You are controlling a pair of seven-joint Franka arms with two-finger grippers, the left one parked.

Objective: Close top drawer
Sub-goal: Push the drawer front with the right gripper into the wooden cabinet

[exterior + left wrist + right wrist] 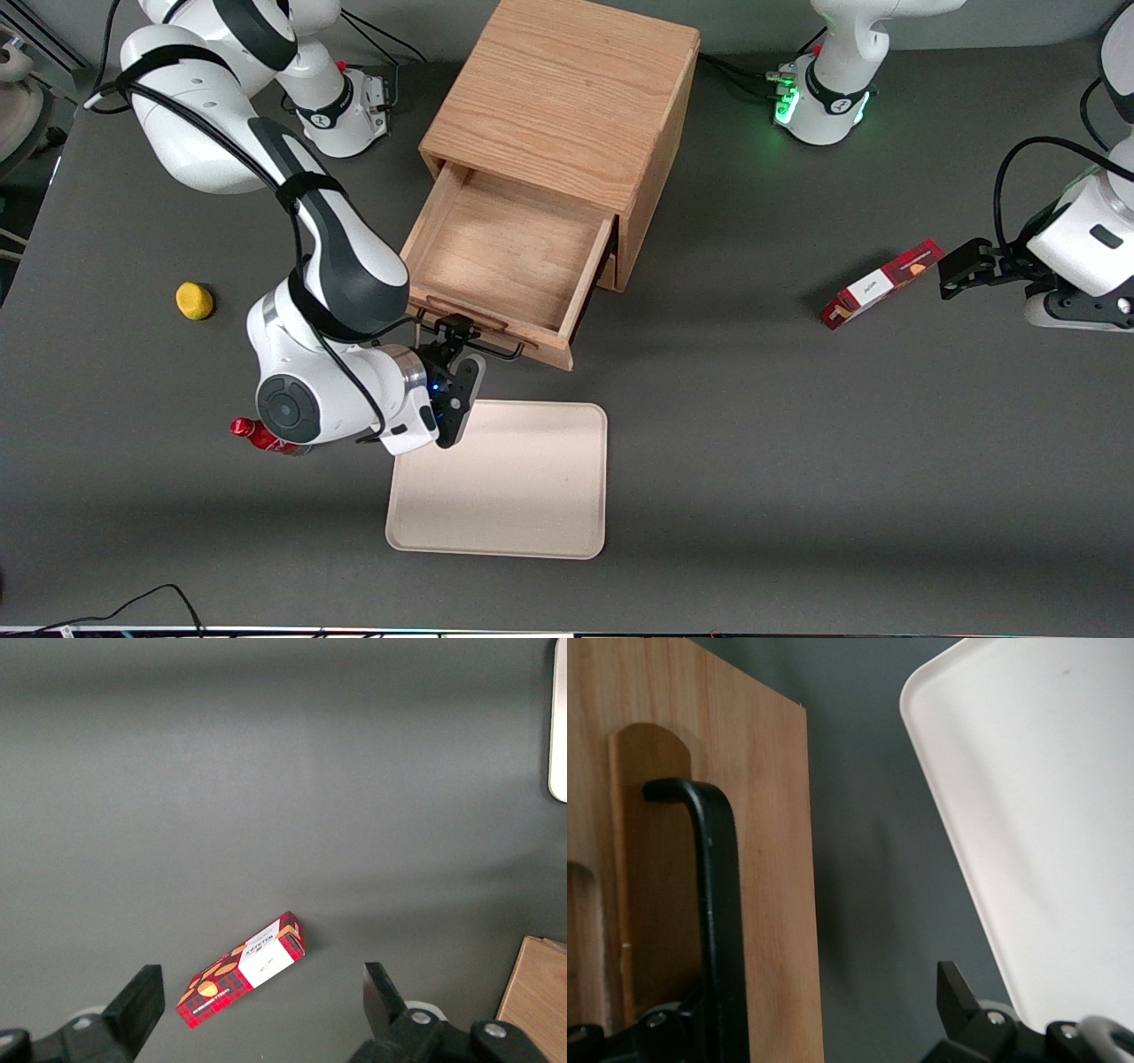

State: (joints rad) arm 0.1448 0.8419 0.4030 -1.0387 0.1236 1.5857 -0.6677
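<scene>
The top drawer (509, 257), at the front view's center, stands pulled far out of the cabinet (567, 97). The hand (454, 341), fingers apart, sits at its black handle (713, 904). The closing push looks about to begin: press the drawer front squarely inward.

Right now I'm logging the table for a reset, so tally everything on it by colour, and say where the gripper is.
Wood: 1, cabinet, top drawer open
Yellow: 1, ball
Red: 2, box, bottle
Cream: 1, tray
Total: 5
Gripper at the drawer's handle.
</scene>
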